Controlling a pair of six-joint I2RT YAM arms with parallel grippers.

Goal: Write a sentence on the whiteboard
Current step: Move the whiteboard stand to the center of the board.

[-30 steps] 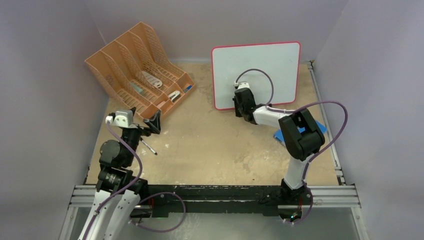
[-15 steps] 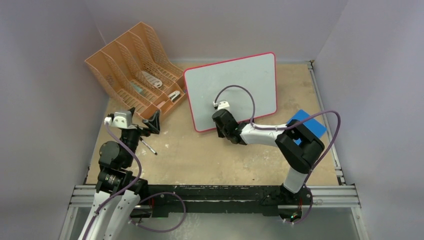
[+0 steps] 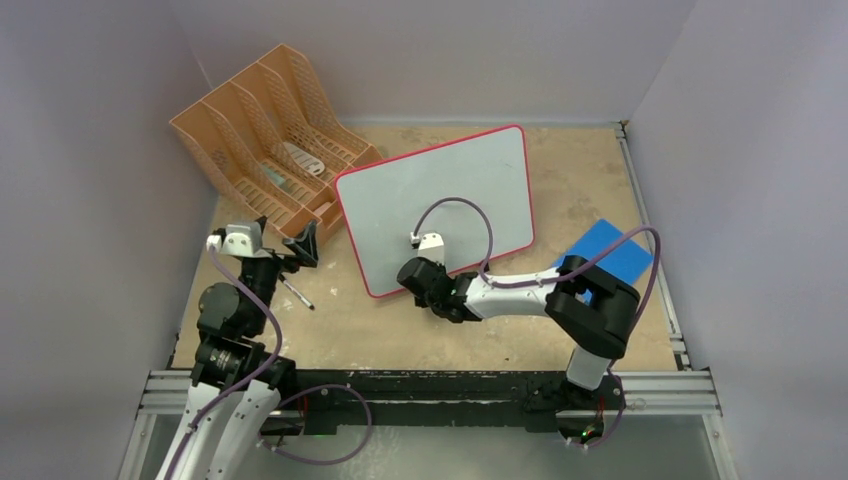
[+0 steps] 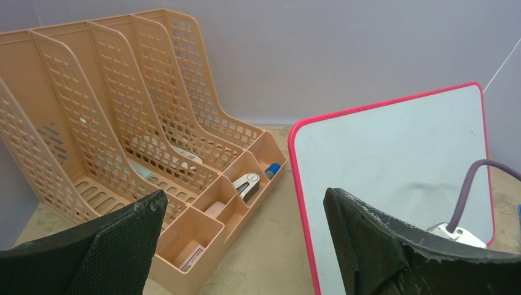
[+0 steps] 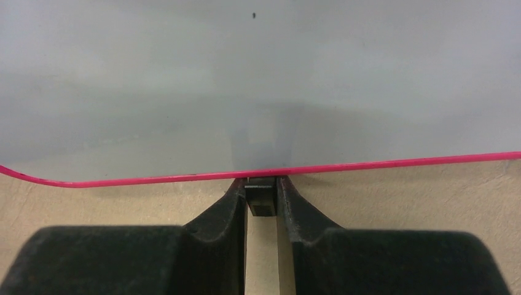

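Movement on the right side: the right gripper (image 5: 261,190) has moved toward the front edge of the tan worktop (image 3: 480,330), and it has carried the large rectangular whiteboard with a thin red-pink frame (image 3: 390,200) along. Its two black fingers are pressed together on a small black foot (image 5: 260,200) under the board's lower edge. The board has turned too: a second ago it stood square to the camera, and now its left end sits nearer the front edge than its right.

The left gripper (image 4: 244,200) is unchanged at the left edge, fingers spread wide with nothing between them. A thin white pen (image 3: 297,293) lies on the worktop just beside it, where it lay before.

With the arm swung away, the blue square pad (image 3: 615,250) by the right edge shows more fully.

The board's face is a plain pale grey-white with rounded corners, and the only mark on it is one tiny dark speck (image 5: 254,14) in the right wrist view. It stands near upright.

At the far left corner, the orange perforated plastic file rack (image 3: 265,130) has not moved. The small items in its front trays show clearly in the left wrist view.
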